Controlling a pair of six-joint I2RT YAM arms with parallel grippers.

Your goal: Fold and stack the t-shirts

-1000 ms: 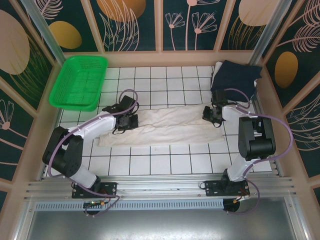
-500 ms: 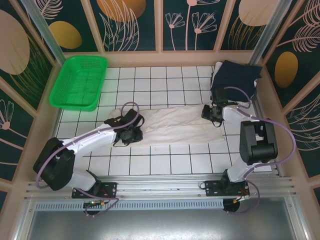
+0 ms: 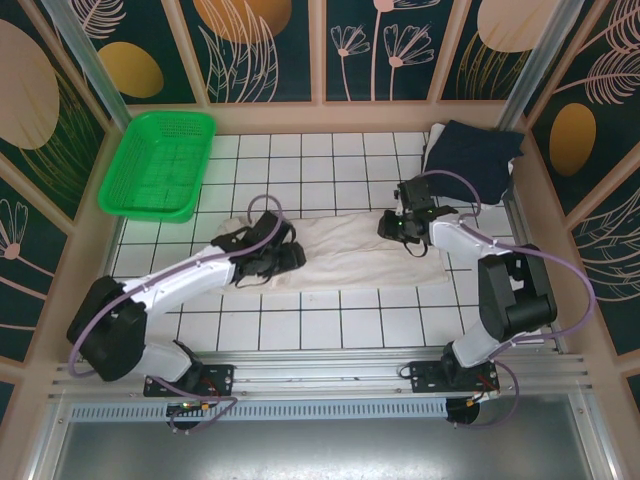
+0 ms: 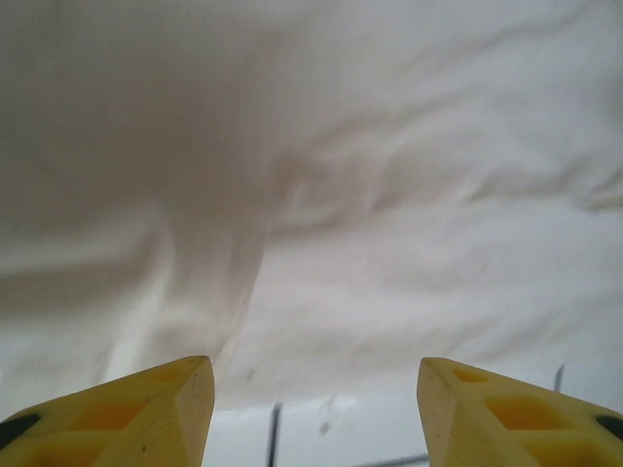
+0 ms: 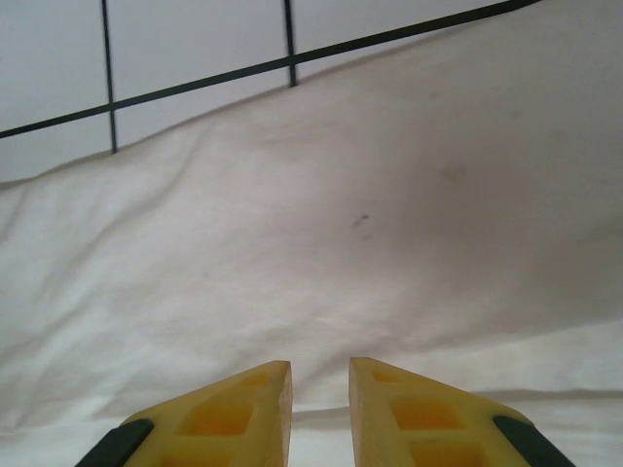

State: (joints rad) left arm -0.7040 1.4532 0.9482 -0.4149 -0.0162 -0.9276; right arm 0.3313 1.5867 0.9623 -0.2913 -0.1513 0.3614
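Note:
The cream t-shirt [image 3: 350, 252] lies as a long folded strip across the middle of the tiled table [image 3: 330, 320]. My left gripper [image 3: 290, 257] sits low at the strip's left part, and its yellow fingers [image 4: 146, 404] stand wide apart and open, with cream cloth [image 4: 370, 195] just ahead of them. My right gripper [image 3: 392, 228] is over the strip's upper right part. Its jaws are partly open, just above the cream cloth [image 5: 341, 253]. The navy t-shirt [image 3: 470, 150] lies bunched in the far right corner.
A green mesh basket [image 3: 160, 165] stands at the far left, tilted against the wall. Patterned walls close in the table on three sides. A little cream cloth [image 3: 235, 225] shows behind the left arm's wrist.
My left gripper has moved slightly right along the strip. My right gripper has moved left and slightly away.

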